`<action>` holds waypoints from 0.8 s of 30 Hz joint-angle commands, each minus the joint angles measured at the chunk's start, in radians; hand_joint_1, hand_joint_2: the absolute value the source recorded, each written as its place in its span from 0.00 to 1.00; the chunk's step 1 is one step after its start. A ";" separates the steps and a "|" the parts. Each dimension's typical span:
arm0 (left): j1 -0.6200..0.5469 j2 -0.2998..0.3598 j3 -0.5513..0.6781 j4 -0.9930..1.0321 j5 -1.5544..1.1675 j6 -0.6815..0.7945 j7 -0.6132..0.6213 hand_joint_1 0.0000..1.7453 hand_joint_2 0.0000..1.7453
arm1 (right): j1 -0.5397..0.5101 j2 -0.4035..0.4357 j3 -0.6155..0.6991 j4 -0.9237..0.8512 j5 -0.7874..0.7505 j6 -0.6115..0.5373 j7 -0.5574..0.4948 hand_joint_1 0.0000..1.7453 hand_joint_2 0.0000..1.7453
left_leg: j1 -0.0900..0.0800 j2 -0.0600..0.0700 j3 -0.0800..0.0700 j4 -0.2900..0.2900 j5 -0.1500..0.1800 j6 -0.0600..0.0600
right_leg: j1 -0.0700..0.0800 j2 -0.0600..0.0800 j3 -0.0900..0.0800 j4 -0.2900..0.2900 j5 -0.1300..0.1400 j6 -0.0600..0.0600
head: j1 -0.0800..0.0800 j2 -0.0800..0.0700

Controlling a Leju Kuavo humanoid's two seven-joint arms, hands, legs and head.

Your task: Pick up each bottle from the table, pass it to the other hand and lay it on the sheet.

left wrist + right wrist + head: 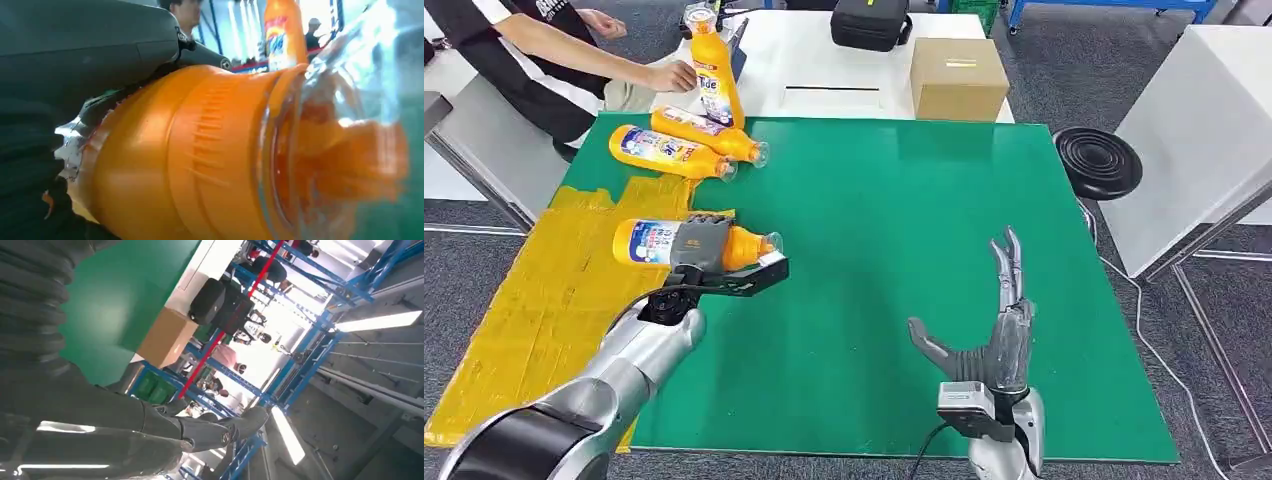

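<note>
Four bottles were in play. The left hand [699,245] gripped one bottle [646,242] around its middle, lying sideways with the clear cap [769,243] pointing toward the table's centre, right at the edge where the yellow sheet [544,300] met the green mat [904,260]. Two laid bottles [674,150] sat side by side at the sheet's far end, and a person's hand [669,76] steadied an upright bottle [715,80] beyond them.

The right hand [999,335] stood well apart over the mat, fingers spread, thumb out, holding nothing.

Judgement: the step was laying this one down. Do it well by lowering it flat onto bare sheet, short of the laid pair, label end further over the yellow, then opening slowly so it doesn't roll toward the mat.

The left wrist view gave what the head view couldn't: a finger [100,45] pressed over the orange shoulder. The right wrist view showed the cardboard box [167,337] and black bag [215,302] behind the mat.
</note>
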 commanded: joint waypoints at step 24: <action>-0.054 0.055 0.102 0.161 0.003 0.018 0.046 1.00 1.00 | -0.018 0.007 0.006 0.053 0.024 0.042 0.026 0.00 1.00 | 0.001 0.001 0.003 -0.001 -0.001 -0.004 | 0.001 0.001 0.003 -0.001 0.000 -0.002 | 0.000 0.000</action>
